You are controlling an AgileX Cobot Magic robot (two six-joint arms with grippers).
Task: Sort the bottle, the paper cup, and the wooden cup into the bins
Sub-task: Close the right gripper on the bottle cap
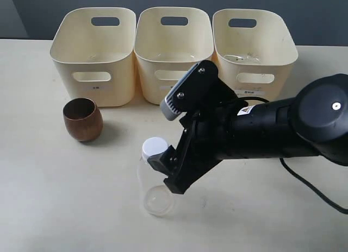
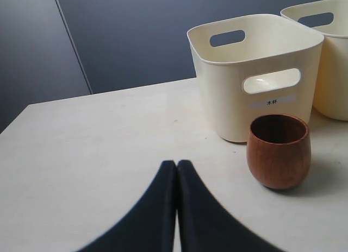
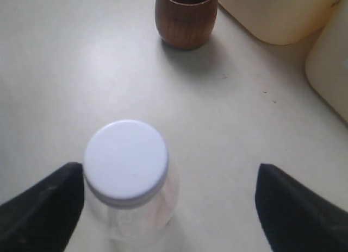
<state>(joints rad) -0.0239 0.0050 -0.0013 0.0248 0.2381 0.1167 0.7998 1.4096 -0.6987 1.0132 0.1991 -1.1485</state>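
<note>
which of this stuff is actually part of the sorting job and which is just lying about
Job in hand:
- bottle
- wooden cup
- bins, three in a row
- right end effector, open around the bottle
- no paper cup in view

Just there:
- table
- black cable by the right arm

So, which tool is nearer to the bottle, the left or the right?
Right. The right tool is open around the bottle, one side almost at its cap. The left tool is shut, facing bare table, with the wooden cup off to its right; no bottle shows in its view.
</note>
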